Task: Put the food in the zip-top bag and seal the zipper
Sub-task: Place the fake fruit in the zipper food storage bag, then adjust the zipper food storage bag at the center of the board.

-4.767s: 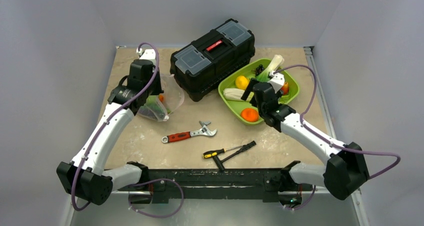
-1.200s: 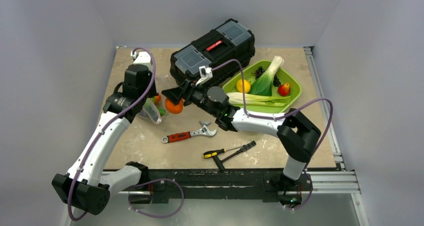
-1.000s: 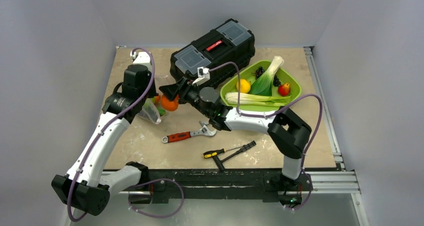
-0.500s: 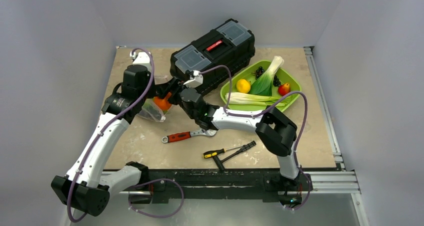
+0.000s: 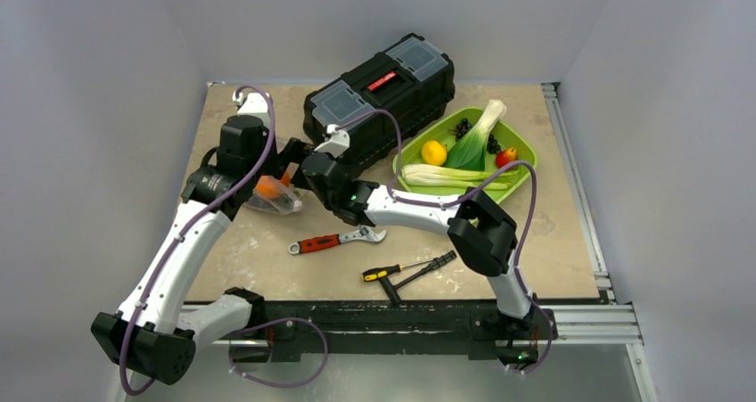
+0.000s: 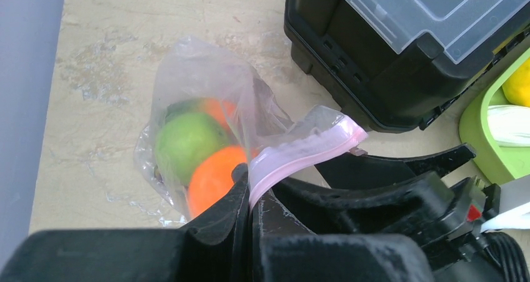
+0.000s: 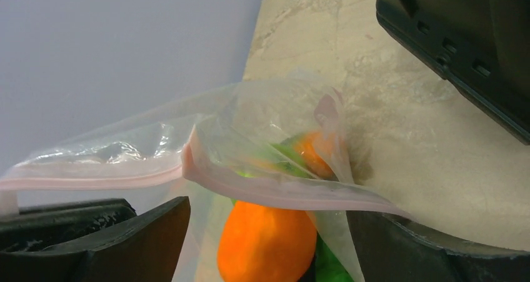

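The clear zip-top bag (image 5: pixel 275 199) lies at the left of the table, its mouth lifted. My left gripper (image 6: pixel 250 194) is shut on the pink zipper strip (image 6: pixel 306 149) and holds the mouth up. A green apple (image 6: pixel 182 143), an orange fruit (image 6: pixel 211 181) and another orange piece (image 6: pixel 219 110) sit inside the bag. My right gripper (image 7: pixel 269 232) is at the bag's mouth with its fingers (image 7: pixel 125 232) wide apart. The orange fruit (image 7: pixel 265 241) lies between them under the pink strip (image 7: pixel 281 191), touching neither finger. In the top view the right gripper (image 5: pixel 287 166) is beside the left gripper (image 5: pixel 266 172).
A black toolbox (image 5: pixel 379 90) stands just behind the right arm. The lime-green tray (image 5: pixel 526 163) at the right holds a yellow fruit, a red fruit, black grapes and long green vegetables. A wrench (image 5: pixel 337 239) and screwdrivers (image 5: pixel 410 268) lie near the front.
My right gripper carried the orange fruit from the tray leftward to the bag's mouth; its jaws are now apart and the fruit is in the bag. The left gripper kept hold of the strip.
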Controlling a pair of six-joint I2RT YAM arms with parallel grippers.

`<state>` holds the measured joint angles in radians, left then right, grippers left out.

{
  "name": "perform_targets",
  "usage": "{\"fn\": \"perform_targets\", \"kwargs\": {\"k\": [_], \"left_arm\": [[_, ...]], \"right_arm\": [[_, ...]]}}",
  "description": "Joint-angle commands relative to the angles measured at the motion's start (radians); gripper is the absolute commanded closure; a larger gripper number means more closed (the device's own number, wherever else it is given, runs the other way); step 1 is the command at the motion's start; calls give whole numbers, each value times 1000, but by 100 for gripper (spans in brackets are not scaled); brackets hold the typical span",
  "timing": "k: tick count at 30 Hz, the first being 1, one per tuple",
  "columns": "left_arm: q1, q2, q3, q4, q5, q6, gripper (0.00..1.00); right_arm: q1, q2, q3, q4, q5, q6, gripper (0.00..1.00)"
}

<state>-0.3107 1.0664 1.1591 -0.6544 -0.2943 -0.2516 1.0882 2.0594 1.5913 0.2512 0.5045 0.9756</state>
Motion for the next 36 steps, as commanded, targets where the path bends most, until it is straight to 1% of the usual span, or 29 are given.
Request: {"fn": "perform_targets", "kwargs": {"k": [1, 4, 9, 12, 17, 20, 22, 25, 29, 30, 31, 32, 33, 34, 35, 36], "left_arm": [[-4, -19, 47, 32, 7, -14, 100], [-4, -17, 47, 32, 8, -14, 100], [-3, -19, 47, 33, 1, -13, 100], [-4, -18, 47, 31, -7, -11, 100], [-4, -18, 45, 31, -14, -9, 100], [-4, -17, 45, 30, -21, -9, 100], [-4, -17, 44, 29, -25, -9, 100], [-4, -17, 43, 29, -33, -9, 100], [-3, -17, 39, 29, -45, -7, 100], [-4, -16, 39, 31, -46, -6, 100], [-4, -17, 39, 30, -48, -6, 100], [-4, -17, 40, 30, -54, -6, 100], [-3, -19, 44, 25, -68, -8, 100], [-4, -25, 44, 21, -89, -12, 100], [-4, -37, 38, 22, -117, -11, 100], [-4, -52, 31, 25, -160, -12, 100]], "right_arm": [[3, -85, -9, -38, 23, -93, 2], [3, -135, -56, -35, -3, -138, 1], [3, -215, -123, -75, -47, -204, 3], [3, -275, -202, -70, -86, -226, 5], [3, -358, -327, -38, -85, -275, 8], [-1, -360, -338, -39, -80, -256, 9], [-6, -327, -315, -40, -109, -243, 9], [-8, -255, -245, -79, -162, -181, 17], [-7, -194, -217, -40, -202, -124, 22], [-8, -179, -204, -36, -209, -123, 25], [-8, -166, -183, -44, -211, -122, 30], [-6, -152, -157, -45, -235, -123, 42], [-6, -143, -144, -46, -249, -130, 59], [-4, -142, -118, -58, -234, -156, 75], [4, -152, -111, -61, -220, -174, 84], [11, -163, -115, -48, -211, -183, 89]]}}
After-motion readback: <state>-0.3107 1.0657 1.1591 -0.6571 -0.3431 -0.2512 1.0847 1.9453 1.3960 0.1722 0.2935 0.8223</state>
